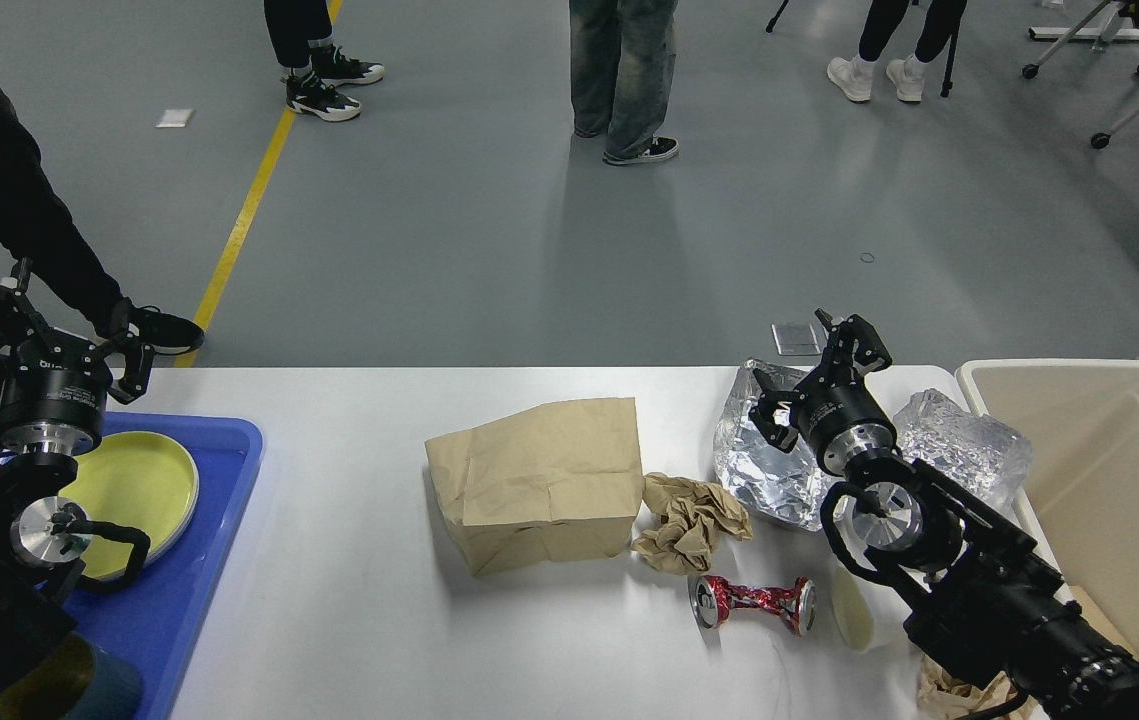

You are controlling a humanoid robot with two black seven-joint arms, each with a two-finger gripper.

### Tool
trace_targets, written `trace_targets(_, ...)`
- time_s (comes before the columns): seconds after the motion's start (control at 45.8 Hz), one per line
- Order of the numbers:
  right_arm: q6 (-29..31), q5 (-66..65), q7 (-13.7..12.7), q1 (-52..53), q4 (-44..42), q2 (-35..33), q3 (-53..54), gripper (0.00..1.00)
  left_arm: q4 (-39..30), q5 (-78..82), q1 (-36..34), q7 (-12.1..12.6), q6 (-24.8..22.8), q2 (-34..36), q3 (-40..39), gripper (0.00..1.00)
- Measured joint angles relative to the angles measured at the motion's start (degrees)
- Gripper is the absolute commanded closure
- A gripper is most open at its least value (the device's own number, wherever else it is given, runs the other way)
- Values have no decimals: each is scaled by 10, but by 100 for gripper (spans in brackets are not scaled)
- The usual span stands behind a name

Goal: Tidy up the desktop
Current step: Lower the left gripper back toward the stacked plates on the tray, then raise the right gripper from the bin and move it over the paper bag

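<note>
The white desktop (349, 600) spans the view. On it lie a brown paper bag (539, 482), a crumpled brown paper ball (691, 520), a crushed red can (754, 603), a crinkled silver foil bag (764, 470), a clear plastic lump (969, 445) and a white cup on its side (851, 610). My right gripper (814, 375) is open and empty above the foil bag. My left gripper (64, 320) is open and empty above the far end of the blue tray (199, 570).
The blue tray at the left holds a yellow plate (144, 490) and a dark cup (79, 685). A beige bin (1109, 480) stands at the right edge. More crumpled paper (949, 690) lies under my right arm. People stand on the floor beyond the table.
</note>
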Motion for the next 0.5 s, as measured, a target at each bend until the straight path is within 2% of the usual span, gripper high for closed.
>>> trace_targets(0.503,-4,1,-2,21,-1,-11,9,0,0,0,0,0,0,0,-1,4)
